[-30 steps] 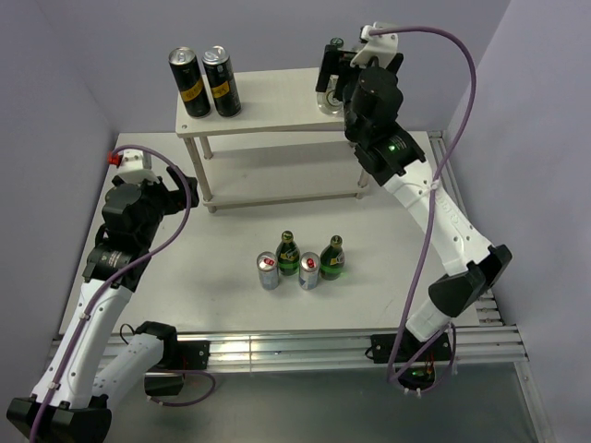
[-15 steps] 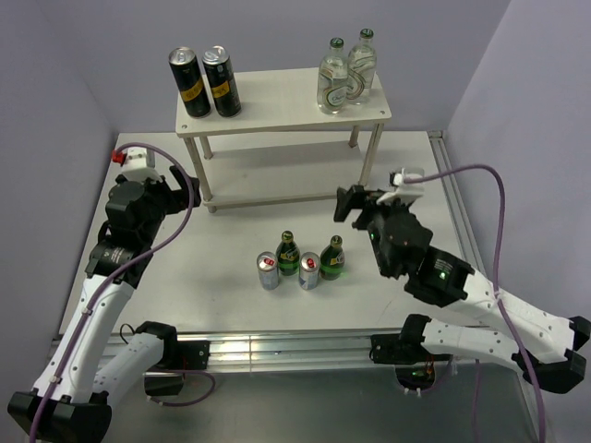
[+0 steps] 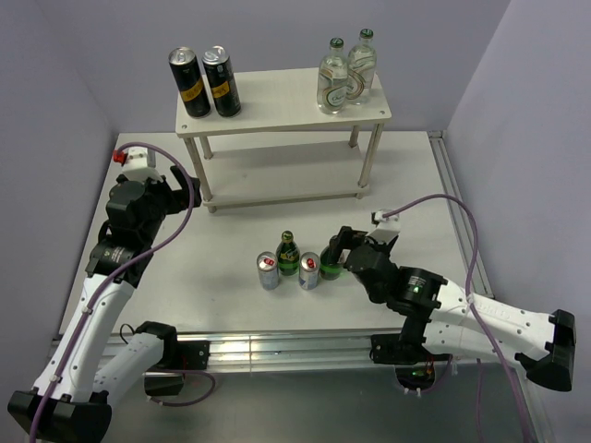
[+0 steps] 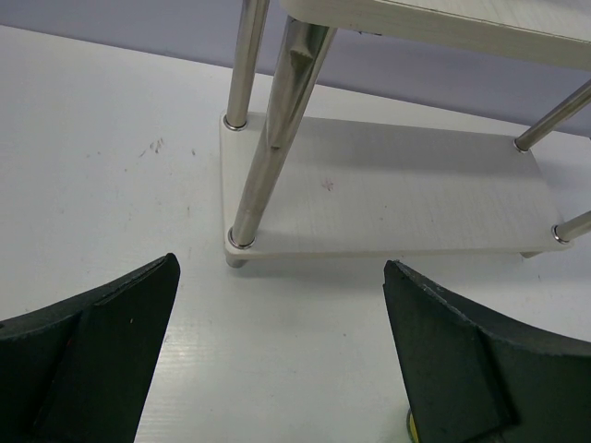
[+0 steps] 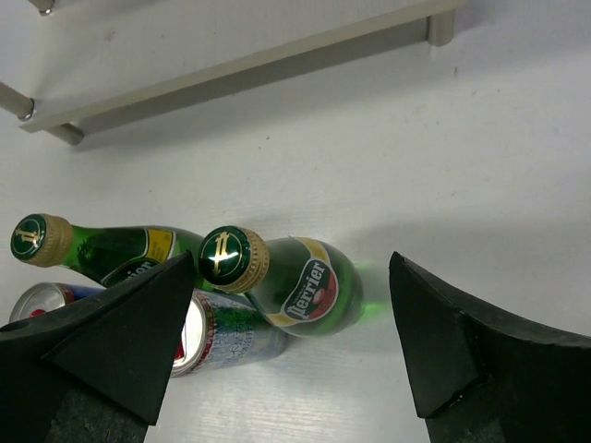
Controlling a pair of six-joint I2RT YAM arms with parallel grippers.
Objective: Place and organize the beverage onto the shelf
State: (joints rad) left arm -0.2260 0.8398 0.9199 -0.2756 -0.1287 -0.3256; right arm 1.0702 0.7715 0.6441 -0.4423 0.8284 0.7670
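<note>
The pale two-tier shelf [image 3: 277,101] stands at the back. Two clear glass bottles [image 3: 344,74] stand on the right end of its top board. On the table stand two dark green bottles [image 3: 288,252] [image 3: 329,271] and two silver red-topped cans [image 3: 268,270] [image 3: 309,270]. My right gripper [image 3: 338,251] is open, low over the right green bottle [image 5: 300,281], whose cap sits between the fingers without touching them. The other green bottle [image 5: 102,249] and a can [image 5: 222,328] show left of it. My left gripper [image 3: 162,197] is open and empty [image 4: 279,263], facing the shelf's lower board [image 4: 397,194].
Two tall black cans [image 3: 205,83] stand on the left end of the shelf's top board. The shelf's metal legs [image 4: 275,129] rise in front of my left gripper. Grey walls close in the table at the left, back and right.
My right arm left the clear bottle on the shelf top, swung down to the table and now hangs open over the right green bottle. The left arm has not moved.
</note>
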